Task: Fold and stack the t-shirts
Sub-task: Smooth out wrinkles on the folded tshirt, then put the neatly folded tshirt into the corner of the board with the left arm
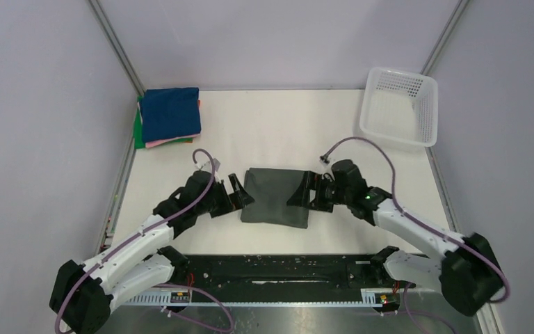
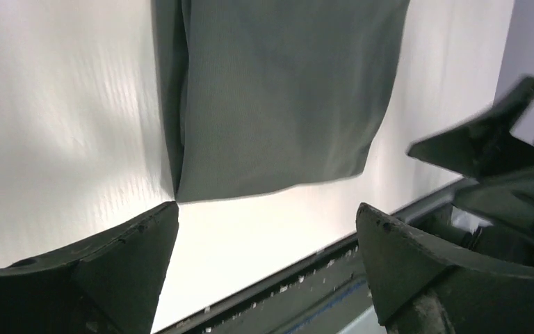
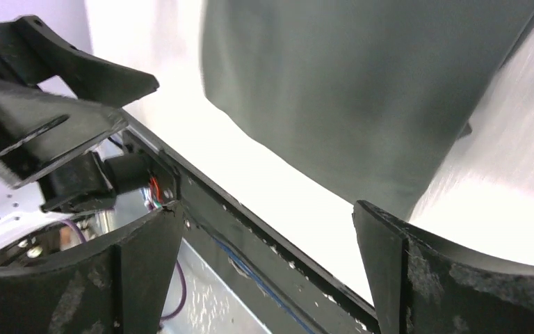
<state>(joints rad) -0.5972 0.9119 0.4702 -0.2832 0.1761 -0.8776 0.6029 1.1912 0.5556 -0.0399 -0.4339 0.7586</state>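
Flanking shirt — left tool, right tool

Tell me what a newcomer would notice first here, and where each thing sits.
A folded dark grey-green t-shirt lies at the centre, flanked by the left tool and the right tool, both open beside its side edges. A stack of folded t-shirts, navy blue on top, sits in the far left corner. A white mesh basket stands at the far right.
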